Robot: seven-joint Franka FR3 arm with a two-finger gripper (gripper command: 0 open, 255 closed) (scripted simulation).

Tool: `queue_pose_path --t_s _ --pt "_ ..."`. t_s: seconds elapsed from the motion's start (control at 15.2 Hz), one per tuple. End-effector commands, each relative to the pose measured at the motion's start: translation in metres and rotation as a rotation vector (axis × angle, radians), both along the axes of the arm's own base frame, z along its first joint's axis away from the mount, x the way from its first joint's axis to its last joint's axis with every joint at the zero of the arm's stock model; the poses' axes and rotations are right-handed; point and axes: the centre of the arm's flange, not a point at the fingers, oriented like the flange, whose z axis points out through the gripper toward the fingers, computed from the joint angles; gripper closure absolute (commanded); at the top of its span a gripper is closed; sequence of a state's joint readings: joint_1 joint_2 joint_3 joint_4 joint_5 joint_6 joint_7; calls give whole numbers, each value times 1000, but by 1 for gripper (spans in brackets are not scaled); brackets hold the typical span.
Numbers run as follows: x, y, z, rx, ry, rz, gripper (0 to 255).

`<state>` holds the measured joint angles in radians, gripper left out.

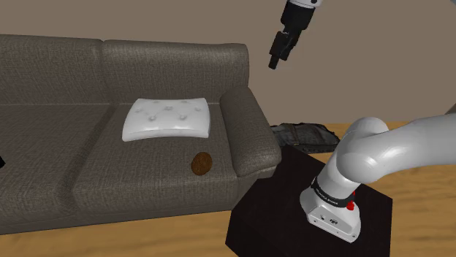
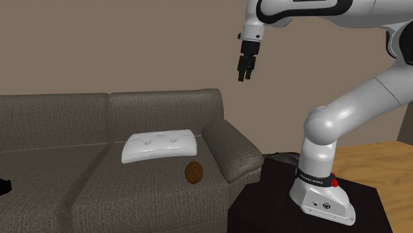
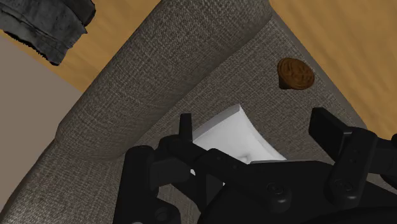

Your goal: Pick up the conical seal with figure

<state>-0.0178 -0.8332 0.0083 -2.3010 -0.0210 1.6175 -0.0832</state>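
A white cushion (image 1: 168, 119) is lying on the grey sofa (image 1: 51, 146). Just right of it and nearer, the brown conical seal (image 1: 201, 163) is sitting on the seat beside the armrest (image 1: 250, 135). Farther right, high above, the end effector (image 1: 274, 63) is hanging empty, fingers spread.

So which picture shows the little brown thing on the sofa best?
The wrist view: the brown seal looks nearest there, and its narrowing shape is plain. The shoulder and second exterior views show it as a small brown lump on the sofa seat.
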Motion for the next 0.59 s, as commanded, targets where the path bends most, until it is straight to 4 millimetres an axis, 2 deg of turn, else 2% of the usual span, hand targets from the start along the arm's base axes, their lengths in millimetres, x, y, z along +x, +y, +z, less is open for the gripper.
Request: queue_pose_path --t_s 0.0,0.53 --pt "0 0 0 0 0 0 0" --pt "63 28 -82 8 44 222 0"
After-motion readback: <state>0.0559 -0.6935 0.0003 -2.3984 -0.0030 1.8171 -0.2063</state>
